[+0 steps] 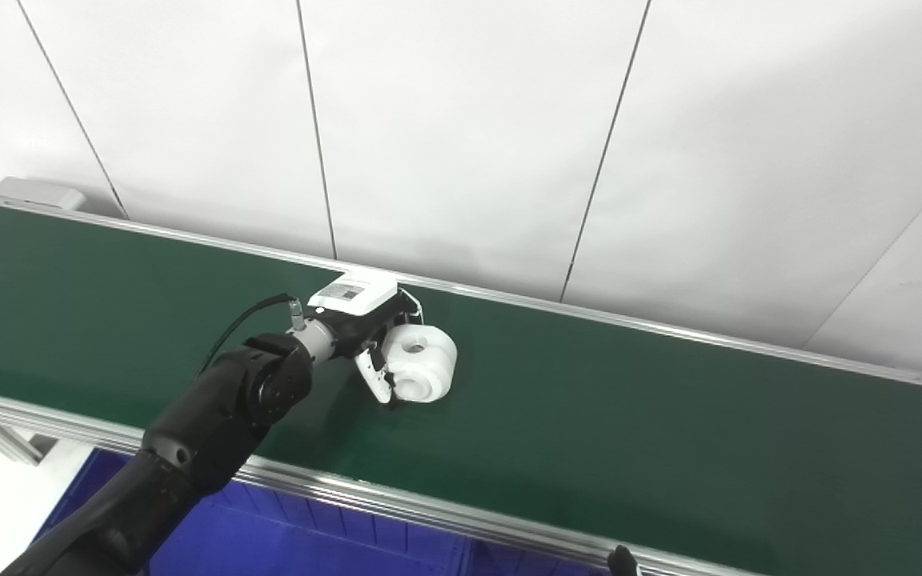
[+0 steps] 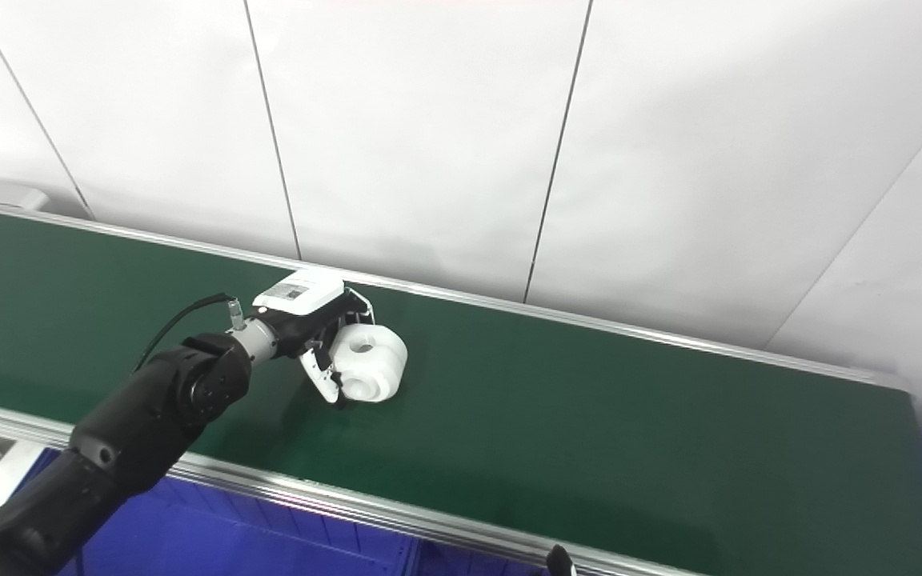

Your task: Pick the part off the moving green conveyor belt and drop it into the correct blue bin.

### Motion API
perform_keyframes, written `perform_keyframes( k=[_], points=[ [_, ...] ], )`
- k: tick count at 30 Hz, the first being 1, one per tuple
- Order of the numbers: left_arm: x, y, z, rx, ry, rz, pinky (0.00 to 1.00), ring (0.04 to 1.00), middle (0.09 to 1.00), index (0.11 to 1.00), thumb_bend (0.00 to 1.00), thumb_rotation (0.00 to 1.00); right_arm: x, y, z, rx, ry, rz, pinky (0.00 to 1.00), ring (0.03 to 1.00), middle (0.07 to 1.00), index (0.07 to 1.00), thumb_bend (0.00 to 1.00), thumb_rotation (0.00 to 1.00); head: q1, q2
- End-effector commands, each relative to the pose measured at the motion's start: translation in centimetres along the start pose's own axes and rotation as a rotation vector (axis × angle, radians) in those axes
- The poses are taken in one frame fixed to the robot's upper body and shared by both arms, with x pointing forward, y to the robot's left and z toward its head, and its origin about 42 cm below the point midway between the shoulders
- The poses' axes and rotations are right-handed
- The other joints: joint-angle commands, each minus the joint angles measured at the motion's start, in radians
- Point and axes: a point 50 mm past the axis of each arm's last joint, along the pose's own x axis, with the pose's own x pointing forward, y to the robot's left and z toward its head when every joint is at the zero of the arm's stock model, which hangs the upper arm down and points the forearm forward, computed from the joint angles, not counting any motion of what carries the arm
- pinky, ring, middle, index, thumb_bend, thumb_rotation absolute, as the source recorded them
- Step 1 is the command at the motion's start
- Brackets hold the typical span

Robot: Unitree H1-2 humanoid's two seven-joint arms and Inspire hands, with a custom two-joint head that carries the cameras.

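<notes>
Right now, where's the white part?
In both eye views the white part sits on the green conveyor belt, left of centre, right against the left hand, whose fingers wrap its near side.

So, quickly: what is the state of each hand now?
Left hand: fingers around the white part on the belt.
Right hand: only a tip shows; cannot tell.

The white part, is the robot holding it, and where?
Yes, it looks so: the left hand wraps the white part around its left side, fingers on its front and back, on the belt.
</notes>
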Motion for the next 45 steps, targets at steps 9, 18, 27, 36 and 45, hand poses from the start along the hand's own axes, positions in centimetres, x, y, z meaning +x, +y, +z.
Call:
perform_keyframes(
  k=[9, 18, 27, 36, 45],
  points=[
    [-8.0, 4.8, 3.3, -0.004, -0.139, 0.206, 0.19, 0.247, 0.469, 0.483, 0.52, 0.00, 0.1, 0.4, 1.6, 0.027, -0.014, 0.012, 0.99, 0.983, 1.000, 1.000, 0.76, 1.00, 0.058, 0.047],
    [-16.6, 5.6, 5.6, 0.002, -0.131, 0.205, 0.24, 0.306, 0.406, 0.503, 0.52, 0.00, 0.3, 0.3, 3.2, 0.053, -0.025, -0.001, 1.00, 0.984, 1.000, 1.000, 0.77, 1.00, 0.135, 0.157],
    [-20.7, 5.4, 4.8, 0.076, -0.049, 0.103, 0.31, 0.387, 0.477, 0.502, 0.51, 0.00, 0.4, 0.4, 3.8, 0.065, -0.037, 0.010, 1.00, 1.000, 1.000, 1.000, 0.77, 1.00, 0.125, 0.189],
    [-22.0, 2.6, 0.5, 0.104, 0.084, -0.030, 0.29, 0.365, 0.457, 0.523, 0.50, 0.00, 0.2, 0.8, 3.9, 0.065, -0.020, -0.001, 1.00, 0.992, 1.000, 1.000, 0.76, 1.00, 0.106, 0.193],
    [-21.3, -0.5, -2.9, 0.192, 0.287, -0.308, 0.32, 0.375, 0.456, 0.517, 0.50, 0.00, 0.8, 1.9, 3.9, 0.080, -0.017, 0.030, 1.00, 0.988, 1.000, 1.000, 0.77, 1.00, 0.111, 0.191]
  ],
)
